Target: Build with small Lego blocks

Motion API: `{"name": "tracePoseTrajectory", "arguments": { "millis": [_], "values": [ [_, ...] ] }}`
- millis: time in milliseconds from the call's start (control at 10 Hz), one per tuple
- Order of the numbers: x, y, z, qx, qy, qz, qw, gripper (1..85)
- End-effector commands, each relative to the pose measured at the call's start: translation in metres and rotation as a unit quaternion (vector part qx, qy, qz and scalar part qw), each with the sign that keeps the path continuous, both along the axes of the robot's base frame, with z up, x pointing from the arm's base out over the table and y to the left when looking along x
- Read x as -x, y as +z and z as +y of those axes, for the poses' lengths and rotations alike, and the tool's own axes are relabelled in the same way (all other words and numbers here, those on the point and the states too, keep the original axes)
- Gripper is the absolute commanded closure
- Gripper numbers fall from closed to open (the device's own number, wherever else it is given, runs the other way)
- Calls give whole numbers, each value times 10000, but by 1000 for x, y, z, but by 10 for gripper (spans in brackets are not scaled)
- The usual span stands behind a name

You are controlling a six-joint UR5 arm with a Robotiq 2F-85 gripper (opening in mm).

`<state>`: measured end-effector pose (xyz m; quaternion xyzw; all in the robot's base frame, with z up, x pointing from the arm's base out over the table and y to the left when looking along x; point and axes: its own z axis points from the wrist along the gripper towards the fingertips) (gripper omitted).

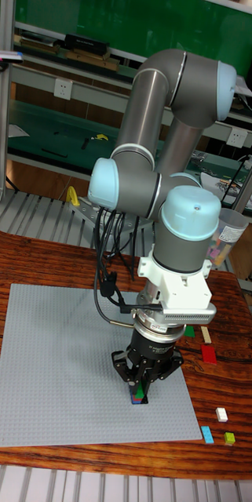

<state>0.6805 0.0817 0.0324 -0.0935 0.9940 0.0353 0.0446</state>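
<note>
My gripper (pixel 141 392) points straight down over the front right part of the grey Lego baseplate (pixel 55 369). Its fingers are closed around a small stack of blocks (pixel 140 395) showing green, blue and red, which sits on or just above the plate; contact with the plate cannot be told. Loose blocks lie on the wooden table right of the plate: a red one (pixel 209 354), a cream one (pixel 206 336), a green one (pixel 190 332), a white one (pixel 221 414), a light blue one (pixel 208 434) and a yellow-green one (pixel 230 438).
A clear plastic container (pixel 226 235) with coloured pieces stands behind the arm at the right. Black cables (pixel 106 290) hang from the wrist on its left side. A metal rack and workbench stand behind the table. The table's front edge runs just below the plate.
</note>
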Motion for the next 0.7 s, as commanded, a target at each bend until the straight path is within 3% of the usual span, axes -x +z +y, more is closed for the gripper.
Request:
{"name": "tracePoseTrajectory", "arguments": {
  "millis": [0, 600],
  "values": [
    [0, 1, 1, -88, -35, -6, 10000, 843],
    [1, 0, 2, -95, -27, -6, 10000, 843]
  ]
}}
